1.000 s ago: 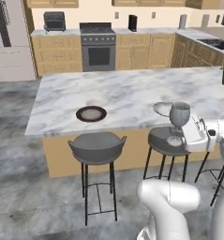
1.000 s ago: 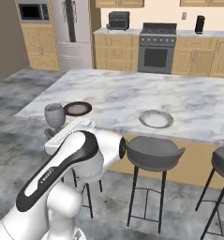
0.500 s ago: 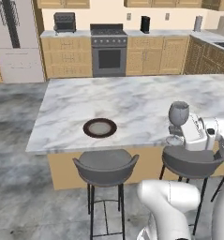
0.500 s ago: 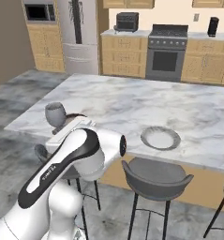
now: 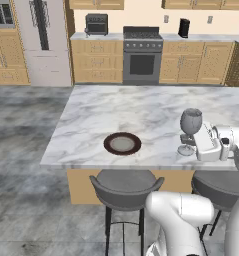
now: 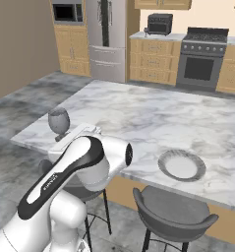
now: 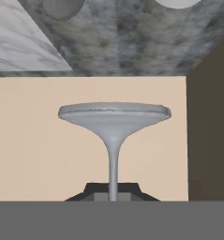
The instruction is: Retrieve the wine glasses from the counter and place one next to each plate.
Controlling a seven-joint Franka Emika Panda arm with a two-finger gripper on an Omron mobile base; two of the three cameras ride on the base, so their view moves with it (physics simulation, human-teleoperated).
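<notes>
My gripper is shut on the thin stem of a greyish-purple wine glass, held upright just over the marble island's near edge. The dark brown plate lies on the island, to the glass's left. From the other side, the glass and gripper sit near the island's left corner, and the light grey plate lies well to the right. The hand view is rolled over: the glass's round foot is above the stem, which runs down into the gripper.
Grey bar stools stand along the island's near side under the plates. The counter with a stove and a toaster oven lines the back wall, and a fridge stands at its left.
The whole picture has shifted, so the base has turned left and driven closer to the island. The glass stays in the shut gripper, in the same place relative to the arm.
</notes>
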